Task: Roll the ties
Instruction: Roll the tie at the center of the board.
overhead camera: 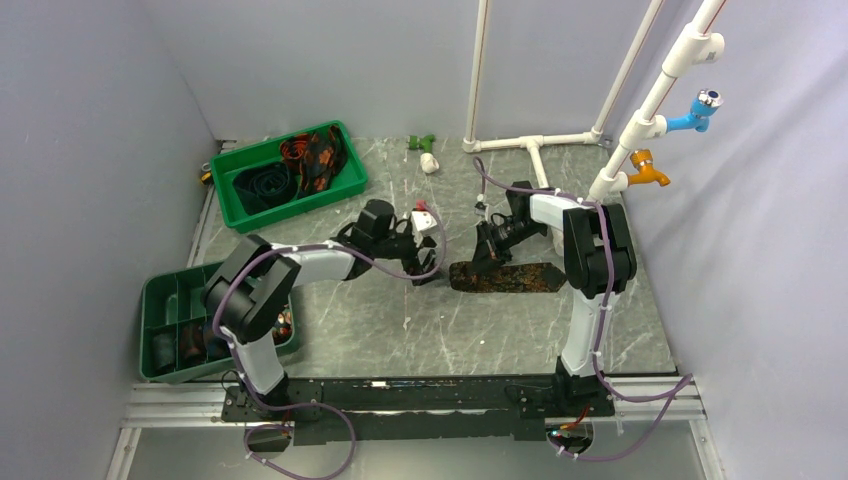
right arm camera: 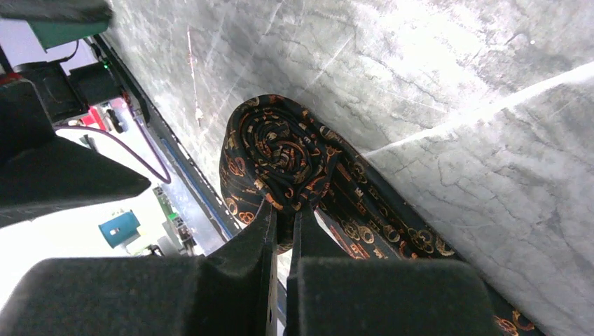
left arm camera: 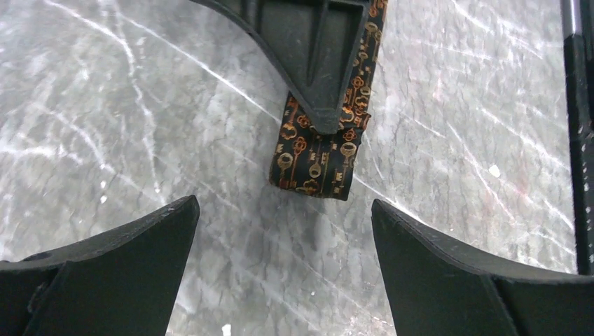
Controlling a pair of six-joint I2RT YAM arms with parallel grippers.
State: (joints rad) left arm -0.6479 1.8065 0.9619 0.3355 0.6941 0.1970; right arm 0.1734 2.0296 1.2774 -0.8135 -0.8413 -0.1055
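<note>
Black tie (right arm camera: 280, 150), orange key print: coiled end pinched in closed right gripper (right arm camera: 281, 220); rest partly hidden, probably flat on table (right arm camera: 434, 70). Left gripper (left arm camera: 284, 210) spread wide, empty.

Left arm reaches in from 8 o'clock, forearm low; left hand (left arm camera: 284, 210) faces 3 o'clock, fingers (left arm camera: 140, 238) spread wide, gripping nothing. Right arm has its elbow high at 3 o'clock. Right hand (right arm camera: 282, 213) angles down toward 8 o'clock, pinched on the tie (right arm camera: 280, 154).
</note>
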